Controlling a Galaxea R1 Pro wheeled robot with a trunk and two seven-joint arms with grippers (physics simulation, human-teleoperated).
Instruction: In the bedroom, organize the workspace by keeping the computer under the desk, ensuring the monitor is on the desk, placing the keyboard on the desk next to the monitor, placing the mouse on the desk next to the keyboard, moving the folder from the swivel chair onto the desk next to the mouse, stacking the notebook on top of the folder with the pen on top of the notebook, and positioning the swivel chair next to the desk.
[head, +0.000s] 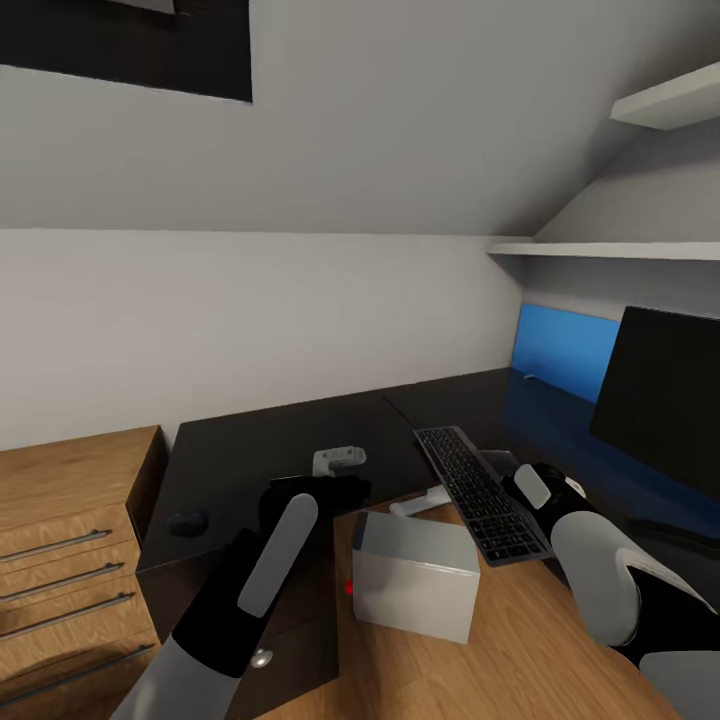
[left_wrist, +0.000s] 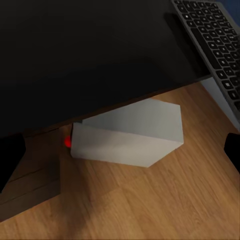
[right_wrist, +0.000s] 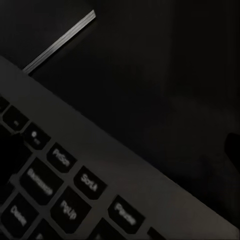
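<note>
The glossy black desk (head: 260, 440) carries the slim dark keyboard (head: 480, 495), whose near end juts past the front edge. At the right stands the black monitor (head: 660, 400). A dark mouse (head: 187, 522) lies at the desk's left end. The pale grey computer (head: 415, 585) with its red light sits on the floor, partly under the desk edge. My left gripper (left_wrist: 120, 155) hangs open above the computer (left_wrist: 127, 135). My right gripper (right_wrist: 120, 150) is open, low over the right edge of the keyboard (right_wrist: 55, 190). A greyish flat patch (head: 497, 462), perhaps the notebook, lies beside the keyboard.
A light wooden drawer unit (head: 70, 540) stands left of the desk. A blue wall panel (head: 565, 350) and white shelves (head: 610, 250) are behind the monitor. The ceiling slopes low. A thin silver strip (right_wrist: 60, 42) lies on the dark desk top beyond the keyboard. The wooden floor (head: 520, 650) is open in front.
</note>
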